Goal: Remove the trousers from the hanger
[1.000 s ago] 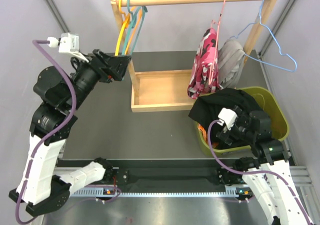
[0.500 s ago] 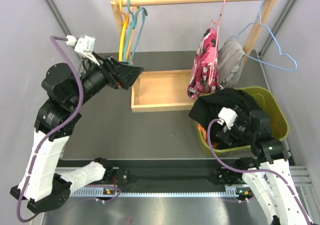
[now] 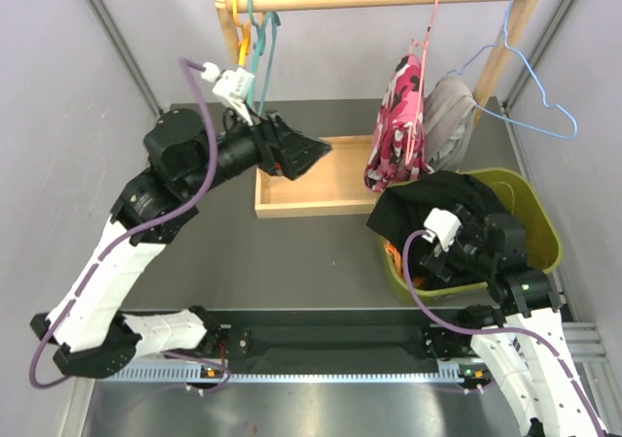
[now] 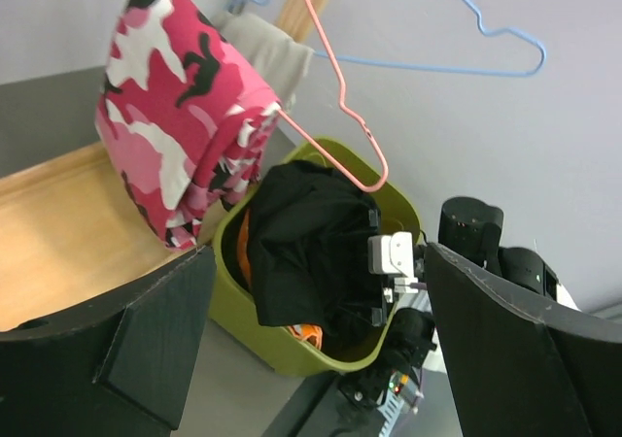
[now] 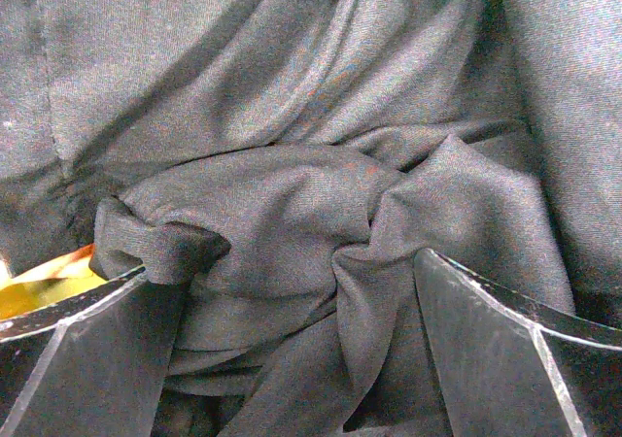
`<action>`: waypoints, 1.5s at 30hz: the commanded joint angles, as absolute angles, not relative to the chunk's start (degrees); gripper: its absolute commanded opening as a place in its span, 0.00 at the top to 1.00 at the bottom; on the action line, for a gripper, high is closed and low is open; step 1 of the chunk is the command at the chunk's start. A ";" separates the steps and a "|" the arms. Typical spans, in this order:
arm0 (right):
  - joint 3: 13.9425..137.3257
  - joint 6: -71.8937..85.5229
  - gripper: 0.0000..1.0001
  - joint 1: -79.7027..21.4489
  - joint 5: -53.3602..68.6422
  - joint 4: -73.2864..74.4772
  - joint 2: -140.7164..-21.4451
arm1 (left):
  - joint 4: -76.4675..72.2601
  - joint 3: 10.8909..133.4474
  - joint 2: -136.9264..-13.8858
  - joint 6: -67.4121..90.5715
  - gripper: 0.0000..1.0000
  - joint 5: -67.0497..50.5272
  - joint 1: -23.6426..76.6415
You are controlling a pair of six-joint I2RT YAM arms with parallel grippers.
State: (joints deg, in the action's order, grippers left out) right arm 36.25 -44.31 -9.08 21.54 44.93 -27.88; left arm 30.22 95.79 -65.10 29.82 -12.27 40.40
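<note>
The pink camouflage trousers [image 3: 397,136] hang folded over a pink hanger [image 3: 434,29] on the wooden rail; they also show in the left wrist view [image 4: 185,107]. The grey trousers [image 3: 449,118] hang just right of them. The black trousers [image 3: 437,204] lie heaped in the green bin [image 3: 539,218], over the orange trousers [image 3: 394,255]. My left gripper [image 3: 309,153] is open and empty above the wooden tray, left of the pink trousers. My right gripper [image 3: 466,252] is open low in the bin, its fingers [image 5: 525,359] either side of black cloth [image 5: 292,214].
A wooden rack with a tray base [image 3: 311,180] stands at the back. Several empty hangers [image 3: 255,29] hang at the rail's left end. A blue hanger [image 3: 530,78] holding the grey trousers hangs at the right end. Walls close in on both sides.
My left arm has swung right, from the empty hangers at the rail's left end to over the tray, toward the pink trousers. The right arm has not moved.
</note>
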 commanded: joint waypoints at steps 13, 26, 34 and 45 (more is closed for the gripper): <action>35.95 -44.30 0.01 -7.91 21.71 42.36 -27.51 | 26.28 115.21 -89.53 21.36 0.08 5.17 52.91; 36.04 -45.09 0.01 -7.91 22.94 43.07 -26.72 | 27.51 134.47 -108.98 14.95 0.19 15.64 56.87; 36.03 -45.26 0.01 -8.00 23.29 43.42 -26.46 | 26.90 139.57 -114.61 10.37 1.00 20.04 56.87; 36.30 -45.26 0.01 -7.91 23.29 43.68 -26.10 | 19.52 135.71 -106.80 2.47 1.00 30.05 56.95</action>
State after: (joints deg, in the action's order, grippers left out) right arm 35.99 -44.53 -8.86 22.37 44.95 -26.89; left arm 29.82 135.94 -113.78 6.09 24.71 57.25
